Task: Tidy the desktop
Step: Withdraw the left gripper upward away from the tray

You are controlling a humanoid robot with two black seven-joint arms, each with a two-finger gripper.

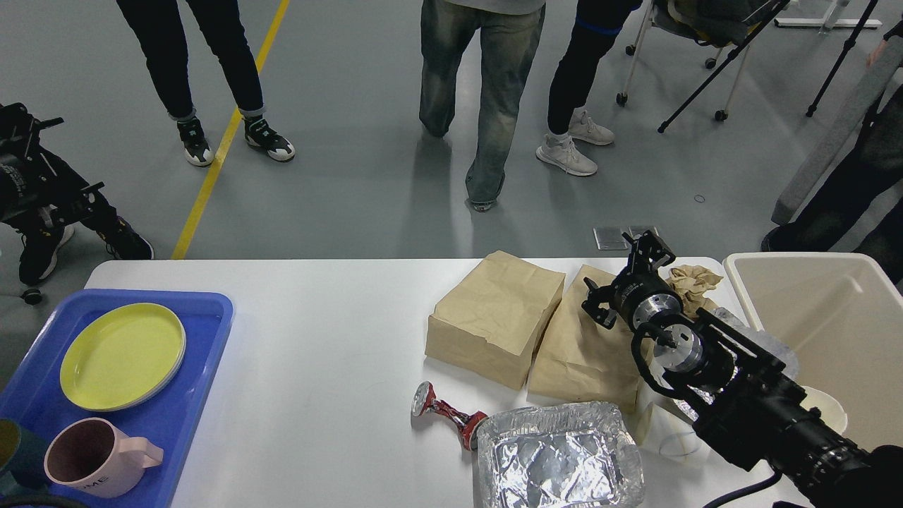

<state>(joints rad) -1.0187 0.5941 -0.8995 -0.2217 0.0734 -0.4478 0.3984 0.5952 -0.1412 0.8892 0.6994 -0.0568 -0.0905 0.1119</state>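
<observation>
- Right gripper [628, 279] is hovering over the right-hand paper bag [582, 346] near the far right of the table; its fingers are standing spread apart with nothing between them. Left gripper is showing partly: it is the dark device at the left edge, off the table.
- Judging the step: it is likely lining up to pick trash for the beige bin [825, 317]. Doing it well is meaning coming straight down on a raised fold of the bag, or on the crumpled paper wad [695, 282] just beside the gripper, and closing on a crease rather than flat paper, which would slip.
- Desktop [317, 353] is filling the lower half of the view: white, smooth, slightly glossy, rounded at the far corners, bare across its middle.
- Lying on its right part are a second, fuller paper bag [497, 324] touching the first, a crushed red can [448, 410] and a foil tray [561, 458] near the front edge.
- Sitting at the left is a blue tray [204, 331] carrying a yellow plate [121, 356] and a pink mug [95, 457].
- Standing beyond the table on the grey floor are several people.
</observation>
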